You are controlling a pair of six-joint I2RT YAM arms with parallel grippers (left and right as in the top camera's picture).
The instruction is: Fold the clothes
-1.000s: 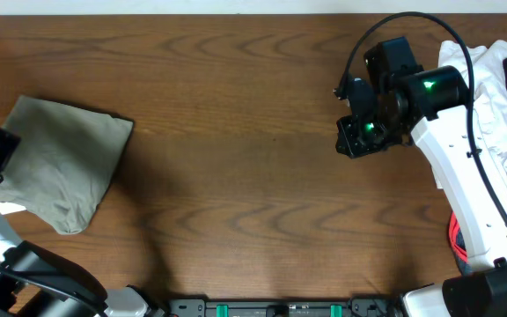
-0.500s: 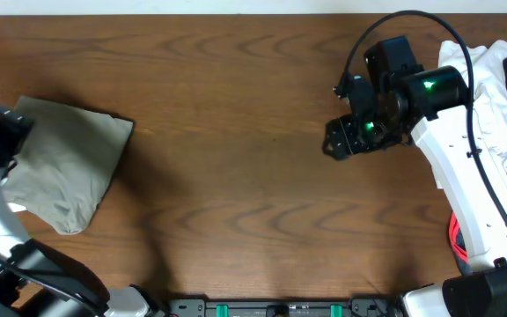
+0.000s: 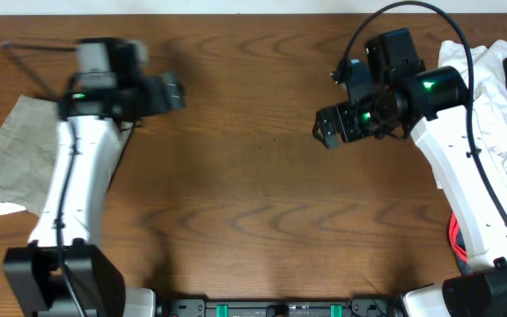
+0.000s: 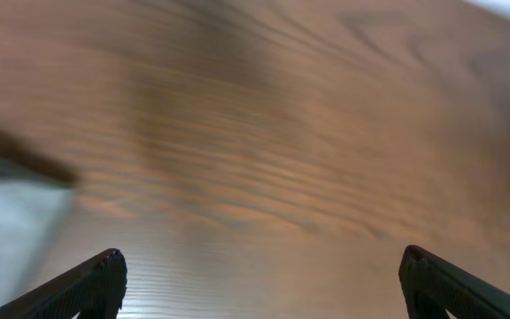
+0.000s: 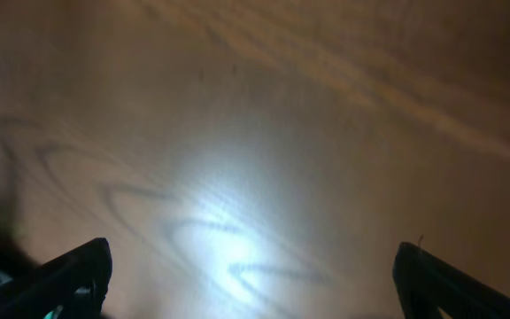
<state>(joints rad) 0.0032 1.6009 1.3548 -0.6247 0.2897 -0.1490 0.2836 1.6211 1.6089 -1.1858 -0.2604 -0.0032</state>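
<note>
Garment in khaki point(image 3: 11, 154) lies flat at the left edge of the table point(image 3: 253, 220).
Left gripper point(image 3: 172, 92) hovers to its right, jaws wide and empty; right gripper point(image 3: 327, 134) is likewise spread, holding nothing; white and black clothes point(image 3: 495, 79) are heaped far right.

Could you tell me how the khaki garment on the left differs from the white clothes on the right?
The khaki garment lies flat; the white clothes are bunched in a heap. The khaki garment is at the left edge of the table, the white clothes at its right. Both rest on the wood.
</note>
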